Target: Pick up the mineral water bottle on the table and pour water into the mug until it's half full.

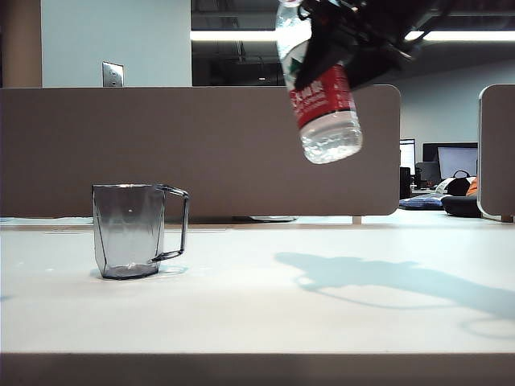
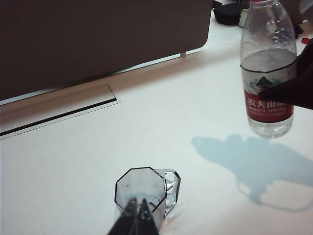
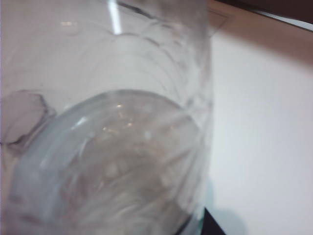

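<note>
So the white tabletop (image 1: 338,322) takes up the lower part of the exterior view, with a brown partition (image 1: 201,153) standing along its far edge and some office clutter showing past it on the right. The right arm comes in from the top right and its end effector (image 1: 338,48) is clamped around the bottle (image 1: 326,112), holding it well up in the air above the right half of the tabletop, tilted a bit with the base swung toward the right. In the left wrist view the bottle (image 2: 268,73) is clear of the surface, red-and-white label facing the camera, water (image 2: 268,61) sitting about level with the top of the label, and the black of the right end effector (image 2: 293,90) overlaps its side. The right wrist view is basically all bottle (image 3: 112,147), blurry clear plastic filling the shot, with a black fingertip visible at the bottom edge. A big shadow (image 1: 386,277) of the arm and bottle falls on the tabletop below. The grey mug (image 1: 129,229) stands upright on the left side, handle pointing toward the bottle, well apart from it, and it looks empty. The left end effector (image 2: 137,213) hovers well above the tabletop, its tips pressed together with nothing between them.
</note>
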Controlling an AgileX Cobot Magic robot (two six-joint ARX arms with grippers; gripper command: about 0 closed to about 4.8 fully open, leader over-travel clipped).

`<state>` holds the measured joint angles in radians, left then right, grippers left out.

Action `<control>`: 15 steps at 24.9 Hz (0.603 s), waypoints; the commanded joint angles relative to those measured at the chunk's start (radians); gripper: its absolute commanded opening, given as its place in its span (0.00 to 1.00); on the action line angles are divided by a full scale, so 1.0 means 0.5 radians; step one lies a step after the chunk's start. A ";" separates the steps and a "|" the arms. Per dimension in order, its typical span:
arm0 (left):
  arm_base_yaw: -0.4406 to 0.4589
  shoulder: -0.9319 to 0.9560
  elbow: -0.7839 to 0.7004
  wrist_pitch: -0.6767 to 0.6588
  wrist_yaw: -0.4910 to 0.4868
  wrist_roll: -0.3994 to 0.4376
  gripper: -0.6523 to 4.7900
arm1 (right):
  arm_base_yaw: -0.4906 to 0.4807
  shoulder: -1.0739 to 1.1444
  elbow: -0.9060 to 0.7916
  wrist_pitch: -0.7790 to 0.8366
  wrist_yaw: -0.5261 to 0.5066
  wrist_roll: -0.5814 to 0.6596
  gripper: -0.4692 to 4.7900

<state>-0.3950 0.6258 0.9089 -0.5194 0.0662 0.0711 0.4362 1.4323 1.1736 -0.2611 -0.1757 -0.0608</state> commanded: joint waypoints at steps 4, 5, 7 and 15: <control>0.003 -0.002 0.009 0.016 -0.005 -0.008 0.11 | 0.214 0.172 0.232 -0.375 0.228 -0.192 0.62; 0.003 -0.002 0.009 0.016 -0.005 -0.008 0.11 | 0.244 0.197 0.256 -0.423 0.268 -0.221 0.62; 0.003 -0.002 0.009 0.016 -0.005 -0.008 0.11 | 0.317 0.260 0.320 -0.531 0.365 -0.286 0.62; 0.003 -0.002 0.009 0.017 -0.005 -0.007 0.11 | 0.569 0.432 0.473 -0.615 0.724 -0.475 0.62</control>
<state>-0.3946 0.6258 0.9085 -0.5198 0.0654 0.0708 0.7063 1.6463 1.3876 -0.6044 0.1406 -0.2687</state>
